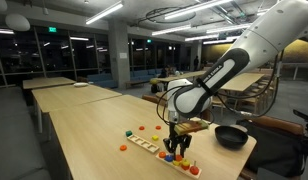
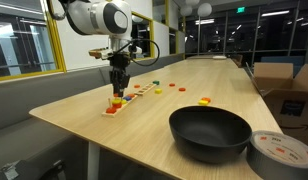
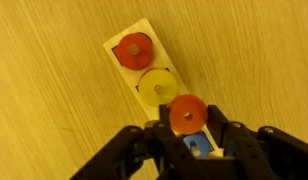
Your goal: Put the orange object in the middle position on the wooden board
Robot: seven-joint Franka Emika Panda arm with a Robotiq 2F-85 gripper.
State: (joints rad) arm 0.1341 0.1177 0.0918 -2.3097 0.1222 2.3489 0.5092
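Observation:
In the wrist view the long wooden board (image 3: 122, 66) carries a red disc (image 3: 133, 49) at its far end, then a yellow disc (image 3: 158, 85). My gripper (image 3: 188, 122) is shut on the orange disc (image 3: 188, 112), holding it right after the yellow one. A blue piece (image 3: 199, 146) shows under the jaws. In both exterior views the gripper (image 1: 177, 145) (image 2: 117, 90) hangs straight down over the board (image 1: 144, 143) (image 2: 134, 95). Whether the orange disc rests on the board I cannot tell.
A black bowl (image 1: 231, 136) (image 2: 210, 132) stands near the table's end, with a grey tape roll (image 2: 284, 155) beside it. Small loose coloured pieces (image 1: 144, 128) (image 2: 204, 100) lie around the board. A cardboard box (image 2: 289, 85) stands past the table edge.

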